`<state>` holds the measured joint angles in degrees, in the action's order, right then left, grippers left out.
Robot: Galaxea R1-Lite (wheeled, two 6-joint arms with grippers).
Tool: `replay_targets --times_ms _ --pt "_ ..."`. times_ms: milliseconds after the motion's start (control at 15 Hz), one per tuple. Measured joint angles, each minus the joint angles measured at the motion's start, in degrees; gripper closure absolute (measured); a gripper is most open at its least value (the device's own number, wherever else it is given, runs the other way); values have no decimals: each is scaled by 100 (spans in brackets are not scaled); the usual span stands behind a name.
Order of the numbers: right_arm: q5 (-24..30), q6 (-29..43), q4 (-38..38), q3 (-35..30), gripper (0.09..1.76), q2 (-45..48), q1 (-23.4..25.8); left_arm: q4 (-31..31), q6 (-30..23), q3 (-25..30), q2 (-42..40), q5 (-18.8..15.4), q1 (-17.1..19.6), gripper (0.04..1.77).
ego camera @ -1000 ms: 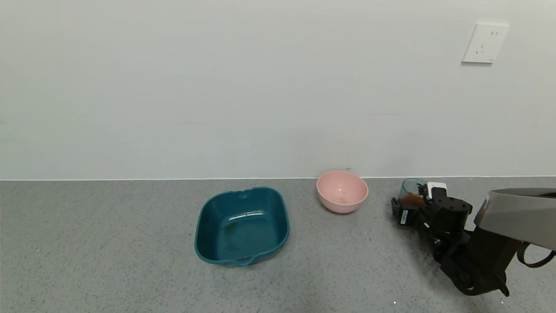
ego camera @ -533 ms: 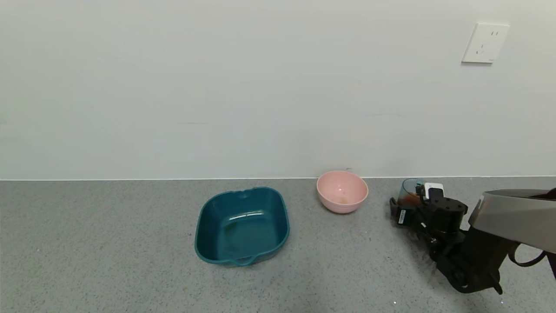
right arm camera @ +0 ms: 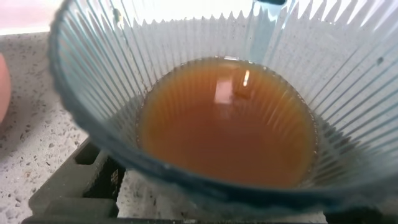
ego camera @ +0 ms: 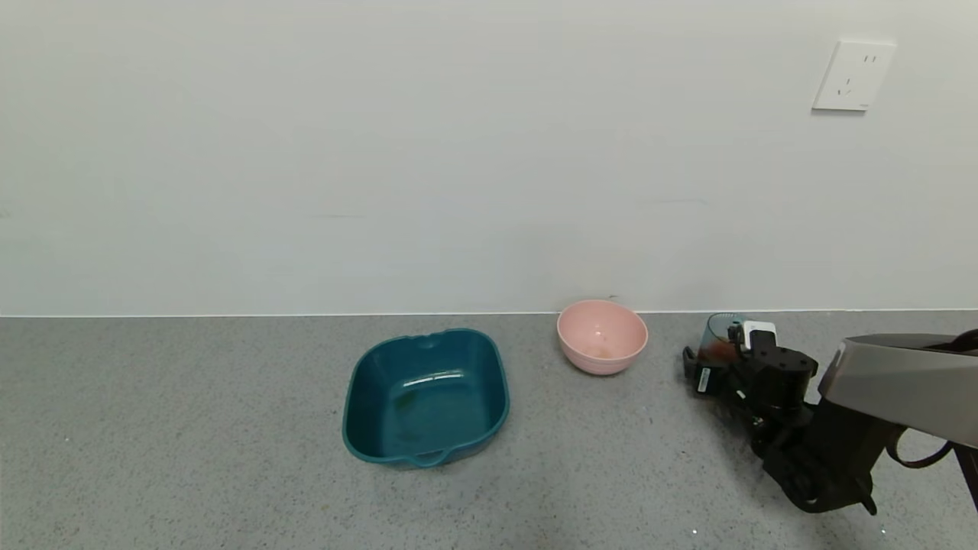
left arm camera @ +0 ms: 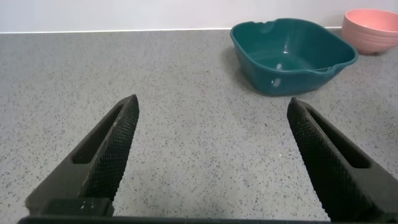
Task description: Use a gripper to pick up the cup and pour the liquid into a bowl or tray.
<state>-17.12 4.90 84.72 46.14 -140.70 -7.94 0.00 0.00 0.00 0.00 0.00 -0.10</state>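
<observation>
Two claws: our right claw (ego camera: 707, 365) is open around the cup (ego camera: 718, 336), far right on the counter (ego camera: 229, 458); left claw (left arm camera: 208, 155) hangs wide.
Liquid (right arm camera: 227, 121): shallow.
Advice: we lift level, tip over the bowl (ego camera: 602, 336).

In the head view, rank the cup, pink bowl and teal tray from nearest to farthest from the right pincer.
1. Cup: at the right pincer, by the wall on the robot's right.
2. Pink bowl: next along, towards the robot's left of the cup.
3. Teal tray: farthest, further left and nearer the robot.
</observation>
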Motion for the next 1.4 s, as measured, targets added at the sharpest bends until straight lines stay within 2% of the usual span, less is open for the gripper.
replay_targets --times_ms 400,467,533,600,1400 --pt "-2 0 -13 96 14 -9 2 0 0 0 0 0 0 9" --pt "-2 -2 -7 101 23 -9 4 0 0 0 0 0 0 9" --pt "0 -2 -9 101 41 -9 4 2 0 0 0 0 0 9" --pt "0 -2 -11 101 46 -6 6 0 2 0 0 0 0 9" --pt "6 -2 -16 96 48 -4 6 0 0 0 0 0 0 9"
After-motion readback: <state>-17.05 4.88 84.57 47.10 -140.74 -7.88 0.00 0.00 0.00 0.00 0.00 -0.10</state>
